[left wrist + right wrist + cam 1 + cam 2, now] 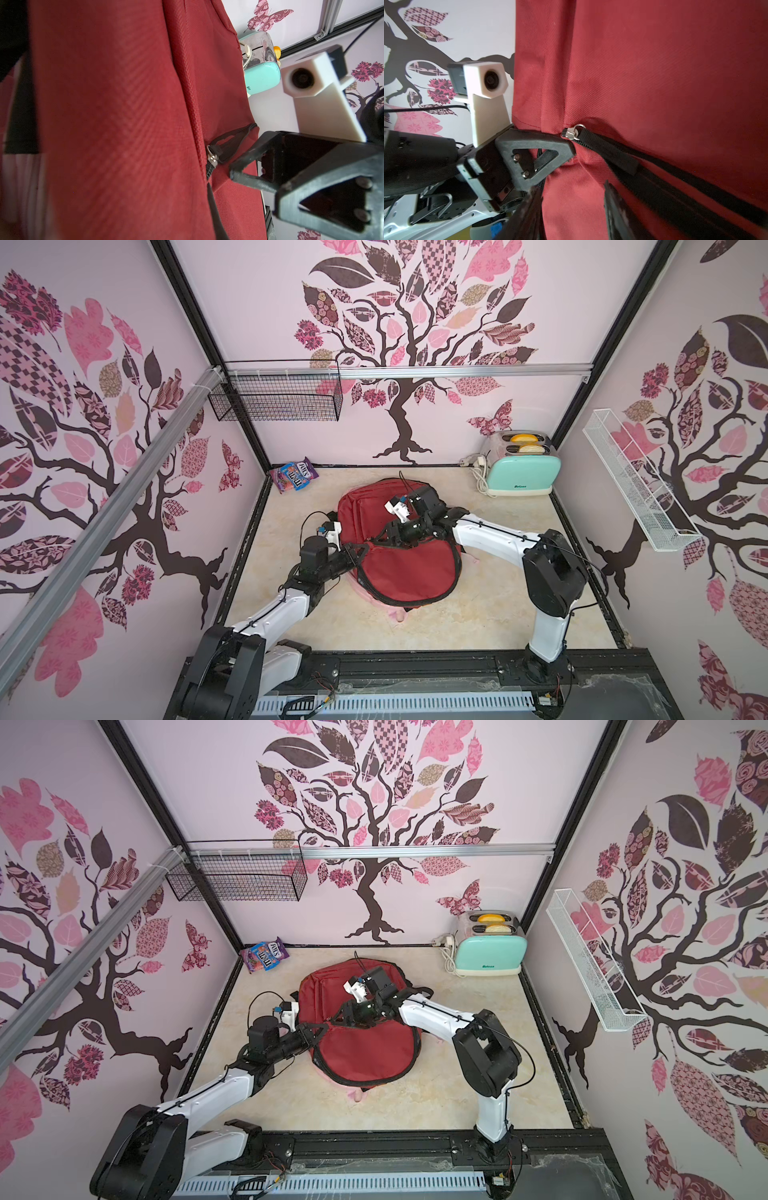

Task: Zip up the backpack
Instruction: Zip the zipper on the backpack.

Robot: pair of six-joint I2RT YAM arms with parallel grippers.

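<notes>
Red woven cloth, soft and sure to bunch: backpack [409, 572] flat on the table [498, 597], my left gripper [571, 154] pinching its side, my right gripper [374, 540] spread beside the webbing pull [612, 151], the spot to grab

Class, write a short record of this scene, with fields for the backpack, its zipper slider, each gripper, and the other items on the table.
backpack: red, lying flat in the middle of the table
zipper slider: silver, with a black pull strap, on the bag's left side
left gripper: shut, apparently pinching bag fabric beside the slider
right gripper: open over the bag, near the strap, holding nothing
other items: mint toaster at back right; candy bag at back left
</notes>
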